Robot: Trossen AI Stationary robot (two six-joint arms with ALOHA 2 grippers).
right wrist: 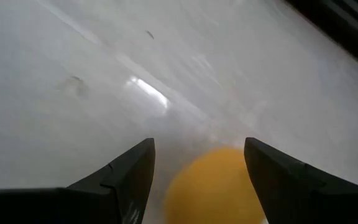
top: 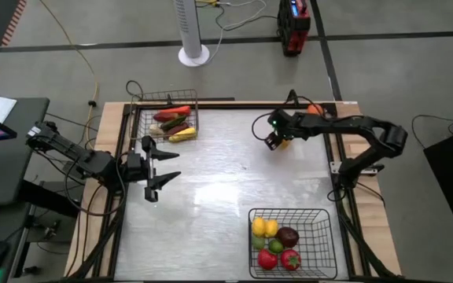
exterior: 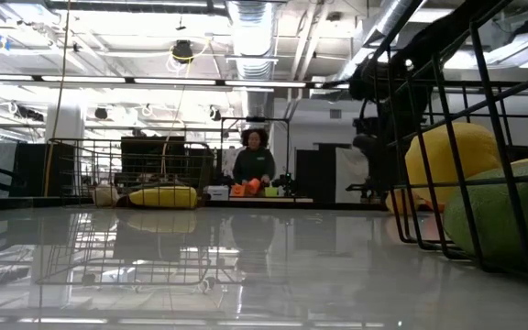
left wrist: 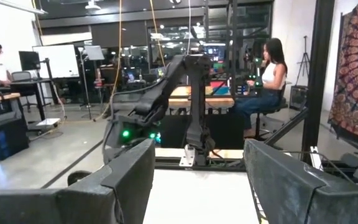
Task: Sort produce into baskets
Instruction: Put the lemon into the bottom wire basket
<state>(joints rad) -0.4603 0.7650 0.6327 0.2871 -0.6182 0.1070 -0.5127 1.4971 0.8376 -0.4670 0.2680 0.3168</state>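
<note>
Right end effector (top: 276, 142) hangs over the far right part of the table (top: 226, 189), its two fingers spread with a yellow round piece (right wrist: 215, 185) lying between them. In the right wrist view that piece sits in the gap, not clearly touched by either finger (right wrist: 120, 180); in the high view it shows only as a yellow speck at the fingertips. Just beyond the right arm, at the table's far right edge, one orange piece (top: 314, 109) lies on its own.

Left end effector (top: 157, 170) waits over the left side of the table, fingers spread and holding nothing, pointing across toward the right arm.

Two baskets stand on the table. One, the handled basket (top: 168, 119), is at the far left corner, just beyond the left end effector, and holds five long pieces: one red (top: 172, 113), two dark, one pale, one yellow (top: 182, 134). Second, the near basket (top: 292, 243) sits at the near right, well apart from both end effectors. It holds seven pieces that can be counted from above: two yellow (top: 264, 227), one maroon (top: 287, 235), two green (top: 276, 246) and two red (top: 290, 259).

One person (exterior: 255, 167) stands behind a bench in the room beyond the table.
</note>
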